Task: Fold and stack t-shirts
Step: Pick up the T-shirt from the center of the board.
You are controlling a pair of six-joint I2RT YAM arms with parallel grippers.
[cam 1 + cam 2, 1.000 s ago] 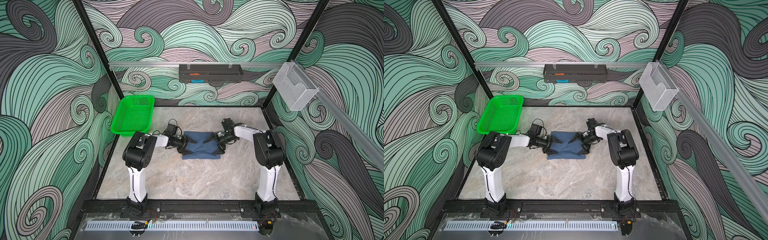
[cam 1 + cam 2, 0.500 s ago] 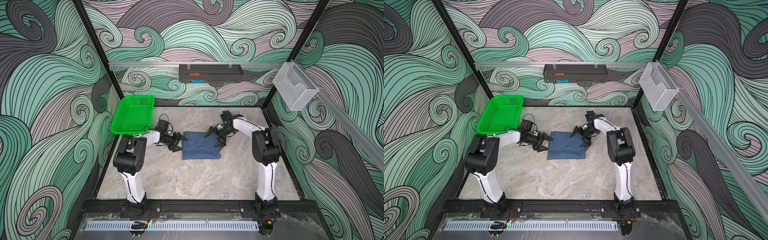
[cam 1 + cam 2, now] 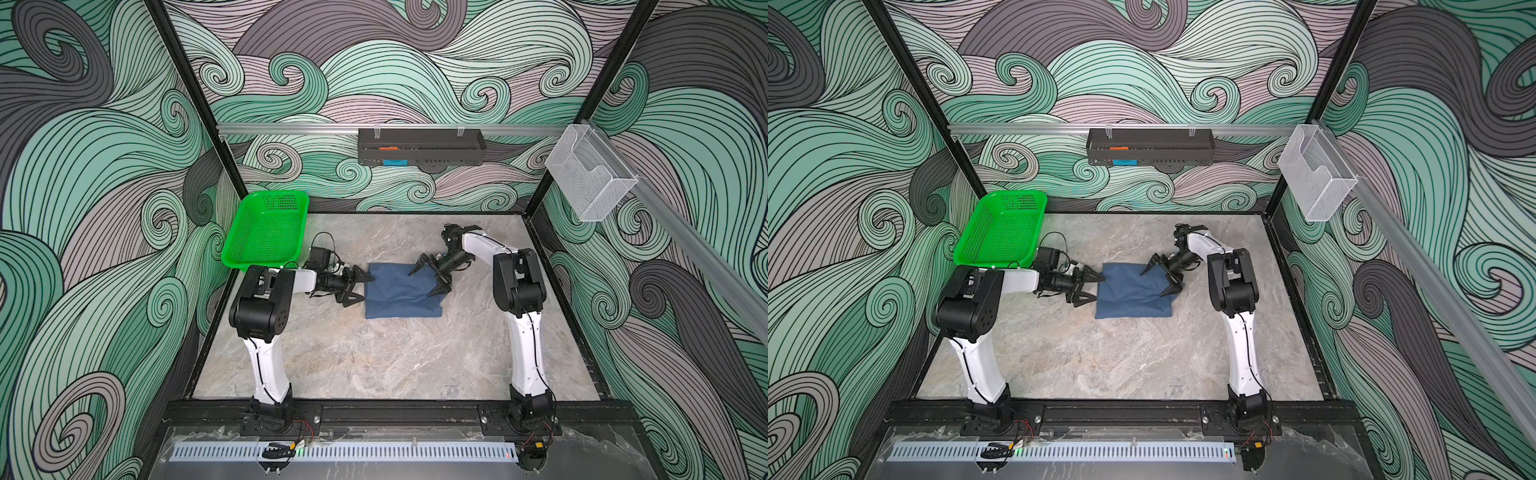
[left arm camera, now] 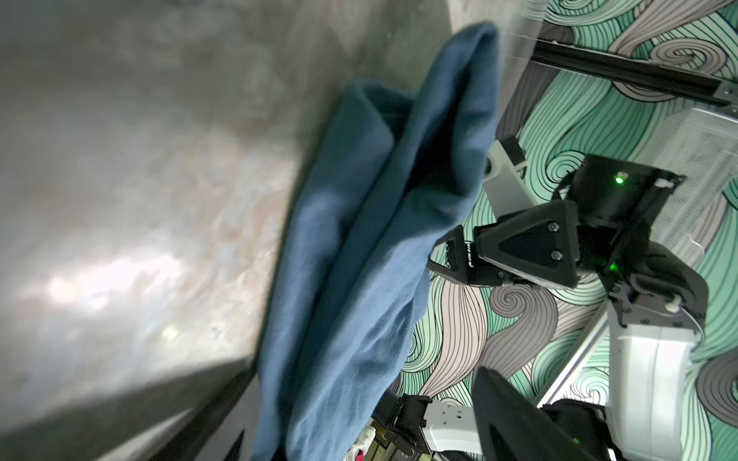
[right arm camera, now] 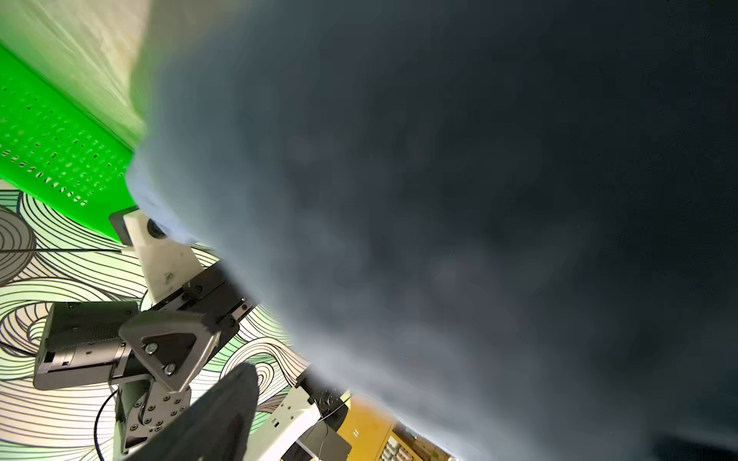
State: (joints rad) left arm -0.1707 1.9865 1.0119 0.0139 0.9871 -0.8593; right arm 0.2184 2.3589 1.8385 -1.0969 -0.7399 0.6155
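Slate-blue t-shirt (image 3: 401, 293) lies folded into a rough rectangle on the marble-patterned table (image 3: 374, 361), about mid-width and between the two arms. Same in both top views (image 3: 1133, 293). No tag or print is visible, and the sleeves and collar cannot be made out.

Left gripper (image 3: 365, 288): jaws spread, low at the shirt's left edge. The farther fingertip sits at the shirt's far left corner. Whether it touches the cloth cannot be told from above.

Right gripper (image 3: 420, 284): jaws spread wide, with both fingers over the right part of the shirt. Its height above the cloth is unclear.

Left wrist view: the t-shirt (image 4: 359, 247) shows as layered folds with a dark gap between the layers, and its near end is cut off by the frame. Both of the gripper's own fingers (image 4: 507, 419) show, partly cropped. The right gripper's black finger (image 4: 527, 247) sits beyond the cloth.

Right wrist view: blurred blue-grey cloth (image 5: 439, 219) fills most of the frame, too close to the lens for any detail. Past it are the left gripper (image 5: 167, 347) and a strip of the green basket (image 5: 52, 151).

The green basket (image 3: 270, 193) is at the back left corner, apart from the shirt.
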